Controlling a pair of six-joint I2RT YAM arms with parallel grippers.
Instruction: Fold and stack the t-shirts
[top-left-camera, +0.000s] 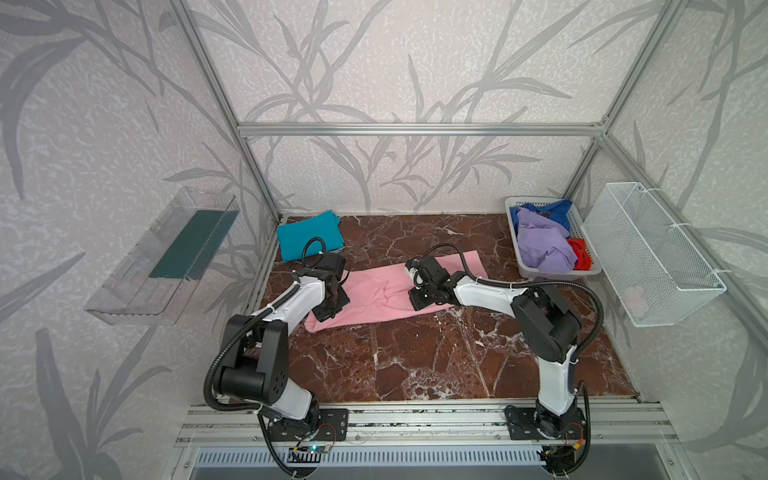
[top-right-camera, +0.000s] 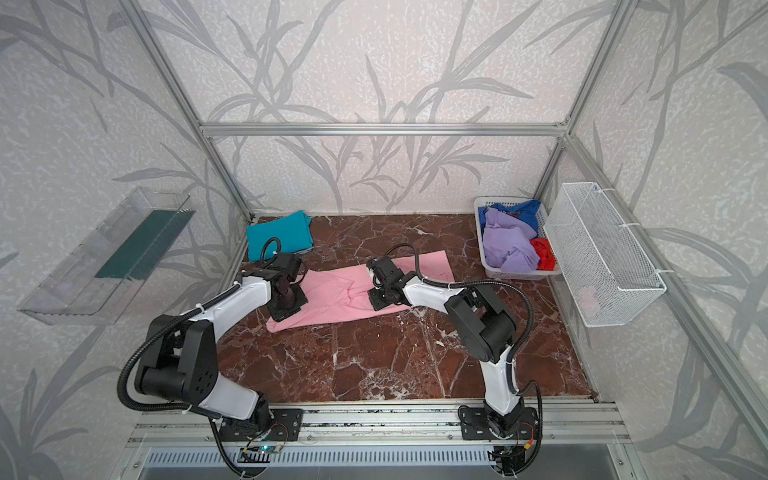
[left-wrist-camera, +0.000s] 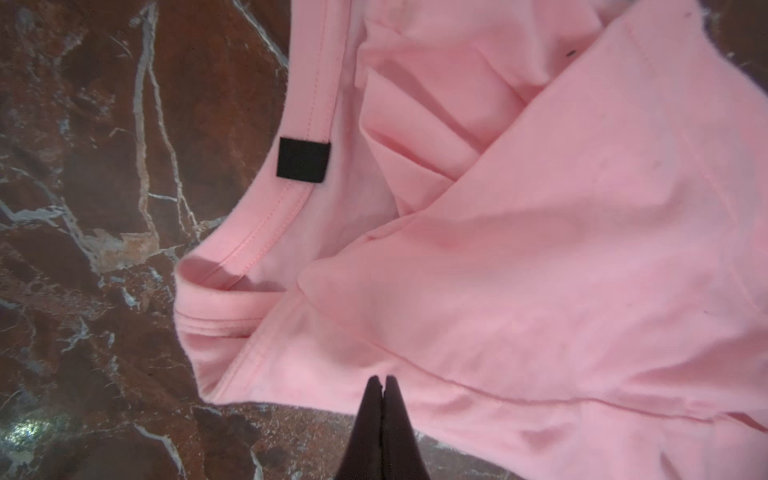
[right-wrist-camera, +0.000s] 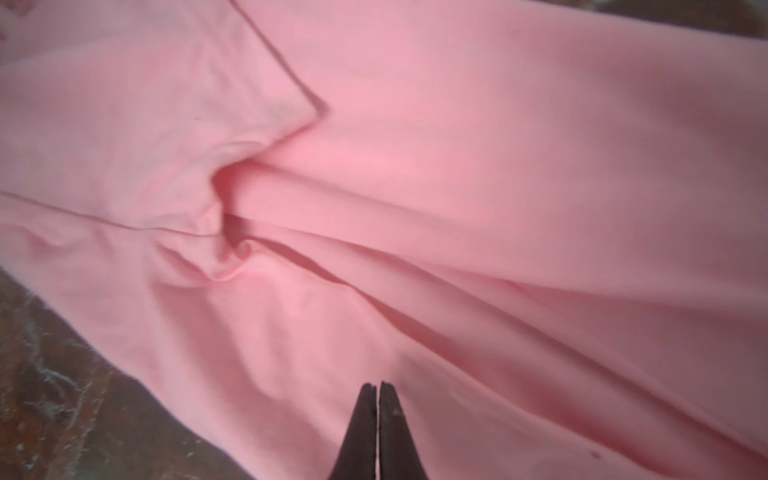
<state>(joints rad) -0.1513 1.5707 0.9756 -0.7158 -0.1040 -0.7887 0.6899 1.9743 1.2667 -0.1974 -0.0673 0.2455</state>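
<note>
In both top views the pink t-shirt (top-left-camera: 374, 291) lies mid-surface (top-left-camera: 415, 353) as a long band, already narrowed lengthwise, running from near left to far right. The left jaws hang over its near-left end and the right jaws over its middle. The tips are hidden under the wrists here. The teal t-shirt (top-left-camera: 307, 237) sits folded in the far left corner. The lavender t-shirt (top-left-camera: 540, 241), blue t-shirt (top-left-camera: 557, 208) and red t-shirt (top-left-camera: 579, 253) lie crumpled in the basket (top-left-camera: 552, 272) at far right.

In the left wrist view the left jaws are pressed together at the shirt's near edge, by the neck end. I cannot tell whether any cloth is caught between them. The collar (left-wrist-camera: 257, 232) curves open with a black tag (left-wrist-camera: 303, 160) on it, and a flap lies folded across the body.

In the right wrist view the right jaws are likewise closed, tips over pink cloth close to its edge. Whether a layer is pinched I cannot tell. A tight pucker (right-wrist-camera: 232, 232) and long creases cross the cloth.

The step looks like gripping the near edge for the next fold. To do it well, each side should take every layer at the edge. Both should lift level and together, draw the band taut enough to pull out the pucker, and lay edge on edge. The soft cloth will likely sag and slip if only the top layer is caught
</note>
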